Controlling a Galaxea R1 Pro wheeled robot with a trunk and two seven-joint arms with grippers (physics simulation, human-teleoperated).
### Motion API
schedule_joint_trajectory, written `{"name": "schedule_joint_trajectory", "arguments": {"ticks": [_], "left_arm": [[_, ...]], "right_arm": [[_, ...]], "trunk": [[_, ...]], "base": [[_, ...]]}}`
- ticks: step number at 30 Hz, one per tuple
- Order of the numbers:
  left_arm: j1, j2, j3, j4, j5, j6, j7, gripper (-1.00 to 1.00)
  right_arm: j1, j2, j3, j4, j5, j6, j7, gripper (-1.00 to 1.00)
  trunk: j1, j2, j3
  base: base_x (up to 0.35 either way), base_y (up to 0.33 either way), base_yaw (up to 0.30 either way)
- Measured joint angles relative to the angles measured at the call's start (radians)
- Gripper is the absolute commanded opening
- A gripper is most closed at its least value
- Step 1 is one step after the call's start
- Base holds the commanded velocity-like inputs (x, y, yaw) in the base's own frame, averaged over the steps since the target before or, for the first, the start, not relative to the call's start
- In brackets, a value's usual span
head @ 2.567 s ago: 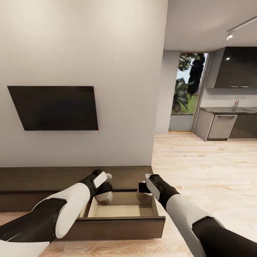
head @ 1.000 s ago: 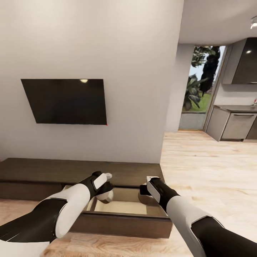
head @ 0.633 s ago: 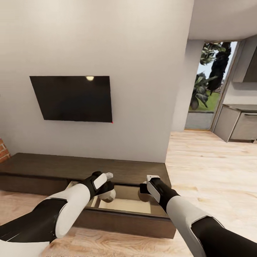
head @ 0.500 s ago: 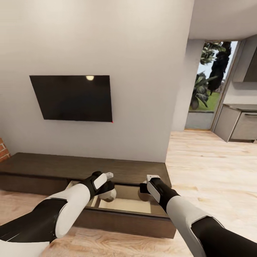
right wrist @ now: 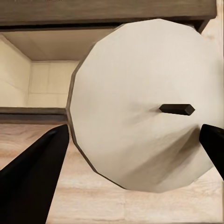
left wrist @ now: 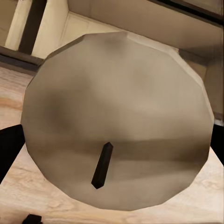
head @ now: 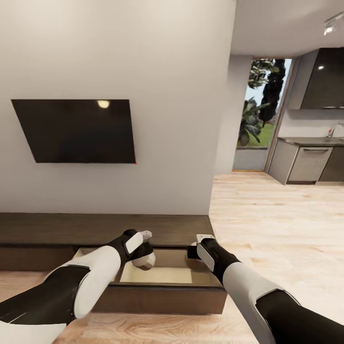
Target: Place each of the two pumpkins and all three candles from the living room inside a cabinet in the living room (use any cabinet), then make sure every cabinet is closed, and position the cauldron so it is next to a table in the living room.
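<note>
In the head view, low in the frame, the left gripper (head: 143, 248) and right gripper (head: 193, 248) each hold a pale candle above the open drawer (head: 157, 274) of the dark cabinet (head: 57, 229). In the left wrist view, one candle (left wrist: 116, 121) sits clamped between dark fingers (left wrist: 9, 144) at the frame's edges, wick facing the camera. In the right wrist view, the other candle (right wrist: 144, 107) sits gripped between the black fingers (right wrist: 32, 177).

Both arms are showing glossy white shells over black segments, black wrists with white side plates, and dark tapered fingers (right wrist: 32, 179).
</note>
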Motion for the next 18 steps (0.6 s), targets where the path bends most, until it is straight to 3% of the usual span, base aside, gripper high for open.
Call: {"name": "schedule_joint_trajectory", "arguments": {"ticks": [7,18], "left_arm": [[0.000,0.000,0.001,0.000,0.001,0.000,0.000,-1.00],[0.000,0.000,0.001,0.000,0.002,-0.002,0.000,-1.00]], "right_arm": [[0.000,0.000,0.001,0.002,-0.003,0.000,0.000,-1.00],[0.000,0.000,0.003,0.007,-0.003,0.000,0.001,-1.00]], "trunk": [[0.012,-0.021,-0.004],[0.012,-0.021,-0.002]], "base": [[0.000,0.000,-0.208],[0.000,0.000,-0.023]]}}
